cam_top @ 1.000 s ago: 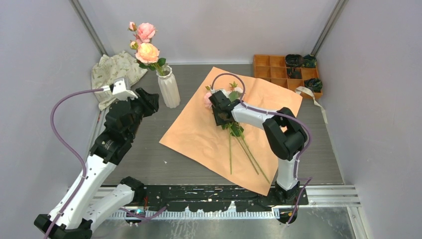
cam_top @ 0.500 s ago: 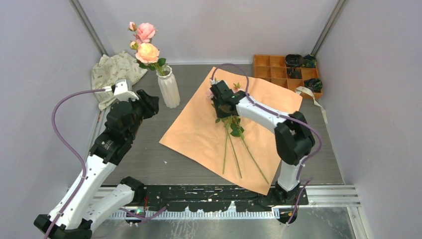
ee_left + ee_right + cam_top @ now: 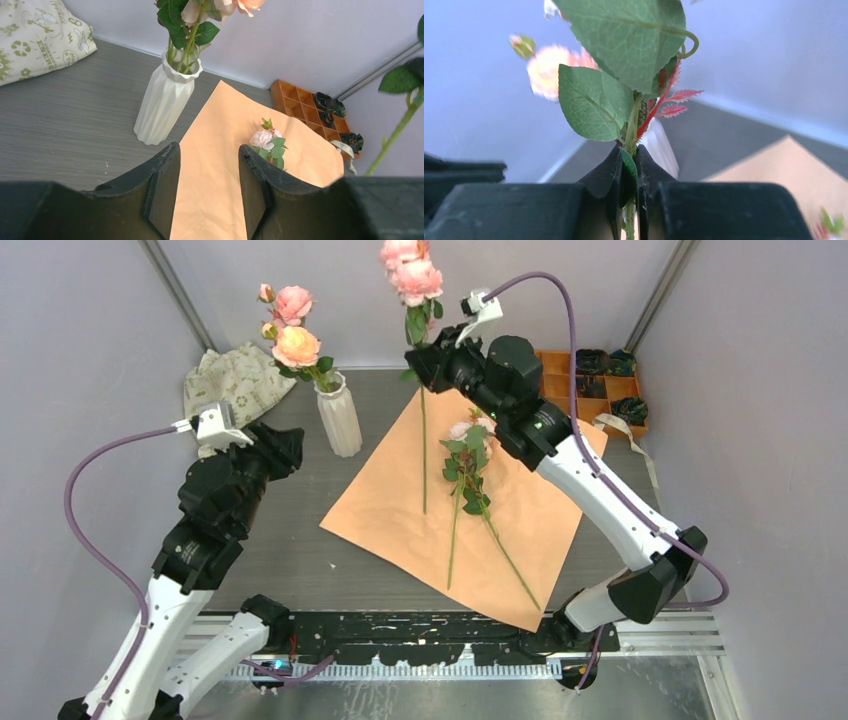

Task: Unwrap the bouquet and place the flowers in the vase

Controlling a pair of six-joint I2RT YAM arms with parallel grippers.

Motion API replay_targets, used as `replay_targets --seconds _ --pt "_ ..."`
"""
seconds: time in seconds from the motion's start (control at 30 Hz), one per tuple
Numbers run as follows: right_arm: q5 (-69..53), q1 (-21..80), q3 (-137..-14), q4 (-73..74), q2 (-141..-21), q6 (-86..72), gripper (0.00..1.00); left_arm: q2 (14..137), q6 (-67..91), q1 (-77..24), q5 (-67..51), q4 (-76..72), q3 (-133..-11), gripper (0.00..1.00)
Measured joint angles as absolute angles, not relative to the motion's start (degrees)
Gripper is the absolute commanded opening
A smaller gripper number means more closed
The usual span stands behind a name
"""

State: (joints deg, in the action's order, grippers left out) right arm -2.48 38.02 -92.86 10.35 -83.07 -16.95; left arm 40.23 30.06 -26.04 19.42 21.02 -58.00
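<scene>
A cream patterned cloth bag (image 3: 228, 380) lies on the bench (image 3: 280, 540) behind and to the left of the vase (image 3: 338, 420), against the back wall. The left claw (image 3: 288, 445) hovers left of the vase and a little nearer the arms' bases, pointing toward it. Its jaws stand partly open with nothing between them, and its wrist view looks between the dark fingers (image 3: 162, 185) at orange paper. The vase is white and ribbed and stands upright, with pink and peach blooms (image 3: 290, 325) rising from its mouth.

Just right of the vase a sheet of orange paper (image 3: 400, 515) is spread flat on the bench. Right of the vase and higher than its rim, the right claw (image 3: 420, 358) is clamped tight on the thin green stem of a single flower (image 3: 412, 275). The pink heads stand above the claw and the stem hangs straight down over the paper; whether its end touches the sheet I cannot tell. In the right wrist view the jaws pinch the stem just under its leaves.

Further right of the vase, the remaining flowers (image 3: 466, 455) lie on the paper, heads toward the back wall, with at least two stems running toward the arms. Far right of the vase, in the back corner, sits a wooden compartment tray (image 3: 553, 380) with dark items in some cells, and a cream ribbon (image 3: 625, 432) lies just beside it
</scene>
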Motion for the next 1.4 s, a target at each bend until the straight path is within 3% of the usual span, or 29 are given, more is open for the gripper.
replay_targets --seconds 0.23,0.43,0.63,0.83,1.1,1.4 --pt "1.8 38.0 -94.0 -17.0 -93.7 -19.7 0.01 40.2 30.0 -26.1 19.4 21.7 -59.4 0.47" --pt "4.5 38.0 -108.0 -26.6 -111.2 -21.2 0.01 40.1 30.0 -26.1 19.3 21.9 -60.1 0.47" --pt "5.9 38.0 -123.7 -27.7 -122.1 -20.9 0.01 40.9 29.6 -26.1 19.4 22.1 -60.1 0.47" --pt "5.9 38.0 -133.6 -29.4 -123.3 -19.0 0.01 41.5 29.3 -26.1 19.6 22.3 -60.1 0.47" --pt "5.7 38.0 -140.3 -30.7 -124.7 -16.1 0.01 41.0 29.1 -26.1 20.0 23.1 -60.1 0.47" --pt "4.9 38.0 -138.4 -30.8 -127.8 -14.5 0.01 40.2 28.7 -26.1 20.3 23.0 -60.1 0.47"
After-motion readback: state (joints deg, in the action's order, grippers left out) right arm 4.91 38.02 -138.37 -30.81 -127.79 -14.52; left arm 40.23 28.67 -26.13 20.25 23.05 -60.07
